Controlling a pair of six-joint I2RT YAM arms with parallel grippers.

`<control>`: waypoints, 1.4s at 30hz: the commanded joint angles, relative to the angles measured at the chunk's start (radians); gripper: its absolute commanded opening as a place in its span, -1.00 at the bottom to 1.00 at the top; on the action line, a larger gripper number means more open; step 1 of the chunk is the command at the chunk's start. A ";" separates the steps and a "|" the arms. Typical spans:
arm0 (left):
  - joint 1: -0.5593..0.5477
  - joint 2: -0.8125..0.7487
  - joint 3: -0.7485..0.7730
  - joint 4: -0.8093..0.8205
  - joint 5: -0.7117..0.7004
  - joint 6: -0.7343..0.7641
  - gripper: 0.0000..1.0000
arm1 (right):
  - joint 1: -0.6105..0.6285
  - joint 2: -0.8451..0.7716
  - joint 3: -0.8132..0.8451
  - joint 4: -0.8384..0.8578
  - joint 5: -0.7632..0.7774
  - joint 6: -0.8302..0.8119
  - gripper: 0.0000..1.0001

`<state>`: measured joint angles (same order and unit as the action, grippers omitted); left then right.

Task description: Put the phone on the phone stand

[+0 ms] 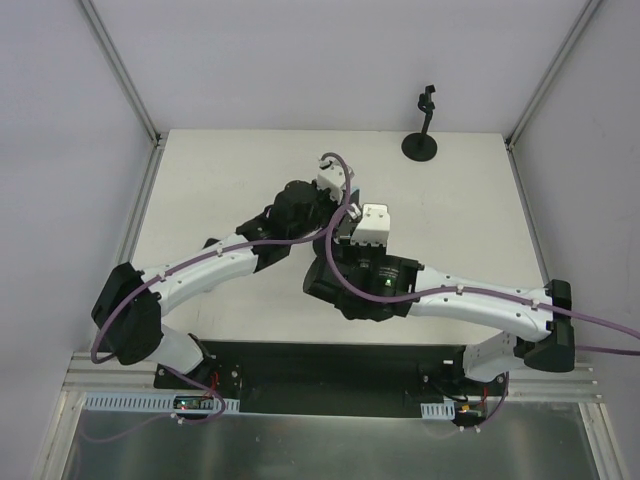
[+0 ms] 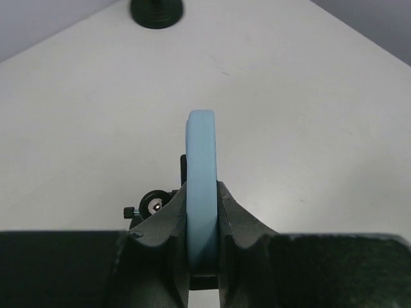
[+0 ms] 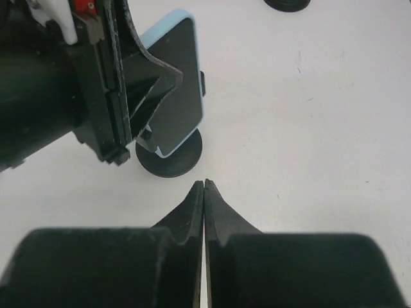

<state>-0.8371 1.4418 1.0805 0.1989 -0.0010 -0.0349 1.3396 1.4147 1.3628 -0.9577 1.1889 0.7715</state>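
Note:
The phone [image 3: 180, 90] has a light blue case and a dark screen. My left gripper [image 2: 201, 192] is shut on the phone, whose edge [image 2: 201, 154] stands upright between the jaws. In the right wrist view the left gripper's fingers [image 3: 151, 86] hold the phone tilted, with its lower end just above the round black base of a phone stand [image 3: 172, 159]. The stand's knob [image 2: 153, 206] shows beside the phone. I cannot tell whether the phone rests in the holder. My right gripper [image 3: 204, 186] is shut and empty, just in front of the stand's base.
A second black phone stand [image 1: 421, 143] stands at the table's back right; its base also shows in the left wrist view [image 2: 156, 9]. Both arms cross over the middle of the white table [image 1: 220, 170]. White walls with metal posts enclose the table.

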 commanded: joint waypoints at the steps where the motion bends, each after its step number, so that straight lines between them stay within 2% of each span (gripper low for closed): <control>1: 0.044 0.046 -0.056 -0.131 -0.243 0.099 -1.00 | 0.038 0.070 0.107 -0.274 0.126 0.223 -0.97; 2: 0.046 0.042 -0.059 -0.127 -0.223 0.104 -1.00 | 0.039 0.052 0.076 -0.245 0.106 0.192 -0.90; 3: 0.046 0.039 -0.068 -0.124 -0.214 0.107 -1.00 | 0.038 0.032 0.052 -0.205 0.095 0.123 -0.70; 5: 0.046 0.026 -0.077 -0.113 -0.168 0.113 -1.00 | 0.027 -0.067 -0.066 -0.103 0.084 0.068 -0.53; 6: 0.046 0.022 -0.082 -0.112 -0.145 0.125 -1.00 | 0.020 -0.118 -0.143 -0.001 0.066 -0.201 -0.38; 7: 0.046 0.014 -0.082 -0.110 -0.131 0.130 -1.00 | -0.032 -0.172 -0.206 0.245 0.023 -0.301 -0.35; 8: 0.046 0.003 -0.083 -0.111 -0.113 0.136 -1.00 | -0.078 -0.280 -0.258 0.304 -0.106 -0.345 -0.34; 9: 0.044 -0.001 -0.088 -0.112 -0.106 0.141 -1.00 | -0.127 -0.336 -0.383 0.459 -0.189 -0.491 -0.27; 10: 0.046 -0.007 -0.094 -0.112 -0.100 0.142 -1.00 | -0.232 -0.394 -0.443 0.556 -0.297 -0.577 -0.18; 11: 0.046 -0.024 -0.100 -0.113 -0.091 0.147 -1.00 | -0.290 -0.493 -0.511 0.647 -0.582 -0.666 -0.06; 12: 0.046 -0.033 -0.116 -0.113 -0.050 0.150 -1.00 | -0.348 -0.532 -0.581 0.747 -0.724 -0.726 0.17; 13: 0.046 -0.056 -0.123 -0.113 -0.027 0.155 -1.00 | -0.437 -0.558 -0.609 0.779 -0.836 -0.830 0.28; 14: 0.046 -0.070 -0.132 -0.112 -0.001 0.167 -1.00 | -0.468 -0.586 -0.622 0.803 -1.018 -0.877 0.46; 15: 0.046 -0.084 -0.146 -0.108 0.071 0.173 -1.00 | -0.497 -0.583 -0.628 0.819 -1.095 -0.914 0.73; 16: 0.046 -0.118 -0.158 -0.099 0.102 0.181 -1.00 | -0.546 -0.574 -0.616 0.821 -1.162 -0.948 0.81; 17: 0.046 -0.132 -0.169 -0.092 0.133 0.199 -1.00 | -0.571 -0.544 -0.608 0.823 -1.293 -0.998 0.85; 18: 0.046 -0.147 -0.181 -0.089 0.157 0.204 -1.00 | -0.591 -0.528 -0.602 0.839 -1.330 -1.017 0.90; 19: 0.047 -0.176 -0.186 -0.088 0.236 0.211 -1.00 | -0.635 -0.492 -0.596 0.856 -1.359 -1.028 0.92; 20: 0.047 -0.191 -0.188 -0.090 0.271 0.219 -1.00 | -0.666 -0.473 -0.590 0.870 -1.470 -1.043 0.92; 22: 0.047 -0.239 -0.182 -0.108 0.385 0.222 -1.00 | -0.726 -0.423 -0.587 0.921 -1.573 -1.054 0.91; 25: 0.064 -0.290 -0.171 -0.130 0.528 0.222 -1.00 | -0.764 -0.370 -0.587 0.990 -1.748 -1.094 0.91; 26: 0.073 -0.299 -0.166 -0.139 0.571 0.214 -1.00 | -0.772 -0.356 -0.574 0.997 -1.849 -1.100 0.90; 29: 0.111 -0.334 -0.177 -0.151 0.666 0.214 -1.00 | -0.775 -0.303 -0.559 1.033 -1.968 -1.106 0.86; 33: 0.150 -0.366 -0.188 -0.154 0.726 0.228 -1.00 | -0.772 -0.237 -0.547 1.112 -2.057 -1.056 0.78; 36: 0.170 -0.368 -0.182 -0.153 0.777 0.233 -1.00 | -0.761 -0.220 -0.562 1.203 -2.057 -1.014 0.73; 42: 0.184 -0.360 -0.203 -0.121 0.818 0.228 -1.00 | -0.723 -0.154 -0.542 1.231 -2.068 -0.994 0.57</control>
<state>-0.6605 1.1069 0.8848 0.0036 0.7048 0.1940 0.5907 1.2285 0.7727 0.1772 -0.8124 -0.2344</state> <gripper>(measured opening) 0.129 0.802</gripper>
